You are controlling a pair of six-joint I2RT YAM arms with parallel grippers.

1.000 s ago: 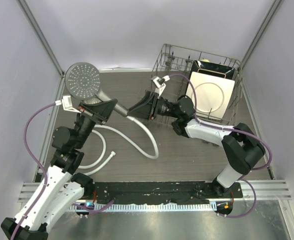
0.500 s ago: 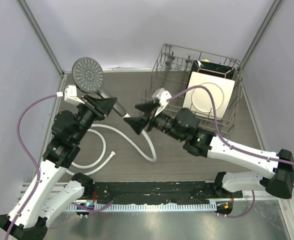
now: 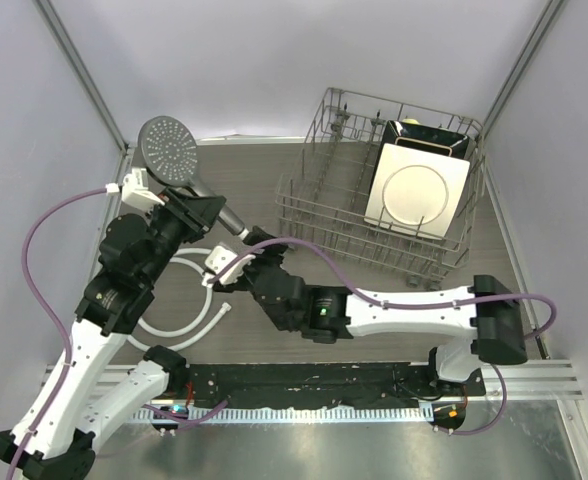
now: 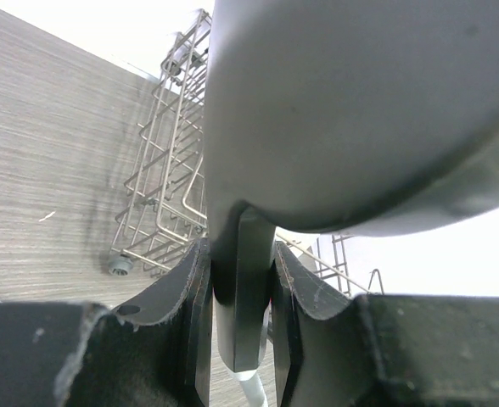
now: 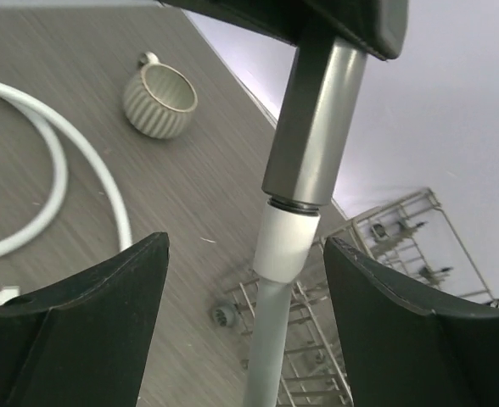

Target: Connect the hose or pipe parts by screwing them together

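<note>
The left jaws are clamped tight on the straight handle of the grey shower head (image 3: 169,150), holding it tilted above the worktop (image 3: 274,180) with its round perforated face up at the far left. The white hose (image 5: 266,339) rises to the handle's lower end, its white collar seated against it. The right jaws stand spread wide, one on each side of that joint, touching neither part. The rest of the hose loops on the worktop near a ribbed cup (image 5: 158,103).
</note>
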